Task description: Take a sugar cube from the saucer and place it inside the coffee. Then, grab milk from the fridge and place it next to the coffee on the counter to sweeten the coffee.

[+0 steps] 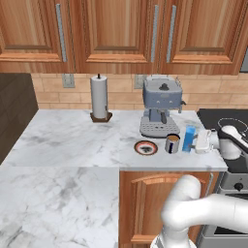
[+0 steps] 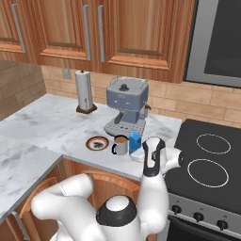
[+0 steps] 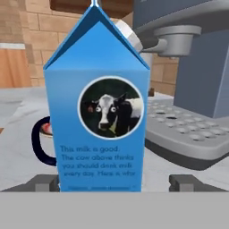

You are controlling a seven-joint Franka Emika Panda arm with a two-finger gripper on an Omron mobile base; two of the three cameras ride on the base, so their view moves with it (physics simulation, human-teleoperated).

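— Milk (image 3: 96, 107) fills the hand view up close: blue carton, gabled top, a round cow label and small print under it.

— And the end effector (image 3: 115, 182)?

— Spread. One finger tip (image 3: 44, 182) shows left of the carton's foot and the other to its right, each with a gap to the carton wall, so nothing is pinched.

— Where does the carton stand?

— Upright on the table (image 1: 72, 140), just beside the coffee (image 1: 172, 143). From the left base view the carton sits to the mug's right, with the white hand right next to it on the far side.

— Anything in the mug?

— Brown liquid at the top; its dark handle peeks out from behind the carton in the hand view.

— The saucer (image 1: 146, 147)?

— On the mug's other side, close but apart.

— Behind them?

— A blue-grey espresso machine (image 1: 161, 106), its drip tray near the mug and carton. Farther left, a paper towel roll (image 1: 99, 98) stands upright by the wall. A black stove (image 2: 207, 162) adjoins the table on the right.
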